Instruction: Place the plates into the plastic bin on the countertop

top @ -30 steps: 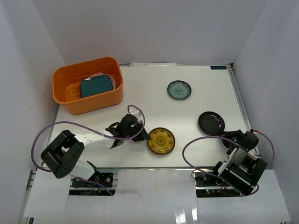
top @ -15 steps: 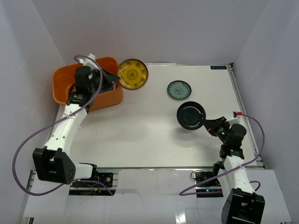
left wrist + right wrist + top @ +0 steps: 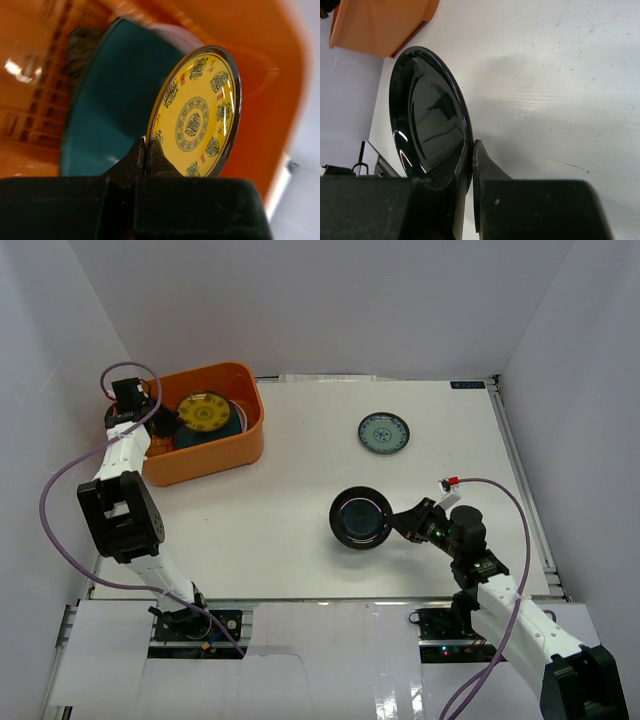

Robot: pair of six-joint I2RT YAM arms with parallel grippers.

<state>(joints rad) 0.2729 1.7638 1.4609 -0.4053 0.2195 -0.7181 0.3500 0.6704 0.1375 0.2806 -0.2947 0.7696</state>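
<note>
Left gripper (image 3: 172,423) (image 3: 146,150): at the far left of the scene, reaching over the left wall of the bin; its two fingers are pinched tight on the rim of the amber-yellow plate.
Amber-yellow plate (image 3: 205,412) (image 3: 200,115): round, with a dark rim and a dark printed pattern. It is inside the bin's outline, held by its edge and tilted, its face in front of the teal plate in the wrist view.
Plastic bin (image 3: 205,466) (image 3: 270,75) (image 3: 380,25): large orange tub with rounded corners, standing at the far left corner of the countertop, close to the left wall.
Teal square plate (image 3: 233,424) (image 3: 110,100): lying in the bin, partly covered from above by the amber-yellow plate.
Countertop (image 3: 300,480) (image 3: 545,75): flat white surface with white walls around it.
Black plate (image 3: 362,518) (image 3: 427,115): round and glossy, over the near middle of the countertop, well apart from the bin and held by its right edge. It is lifted clear of the surface.
Small teal patterned plate (image 3: 384,433): round, lying flat on the countertop beyond the black plate, right of centre, with nothing touching it.
Right gripper (image 3: 400,523) (image 3: 471,150): at the near right, pointing left; its fingers are clamped on the rim of the black plate, one on each face.
</note>
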